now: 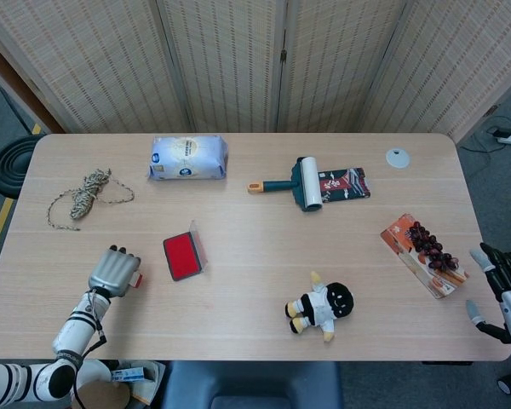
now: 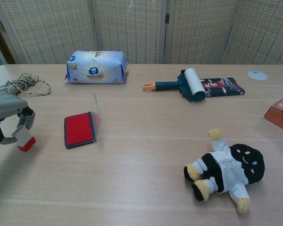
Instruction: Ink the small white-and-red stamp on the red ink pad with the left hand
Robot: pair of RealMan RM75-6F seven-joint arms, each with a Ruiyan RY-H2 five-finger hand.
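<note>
Between the left hand (image 2: pixel 4 113) with its stamp (image 2: pixel 24 139) and the ink pad (image 2: pixel 79 129) lies only bare table (image 2: pixel 132 155). The pad's clear lid (image 2: pixel 95 113) stands upright along its far side from the hand. Beyond the hand lie the rope (image 1: pixel 83 195) and, further right, the bag (image 2: pixel 96 67), both well apart.
</note>
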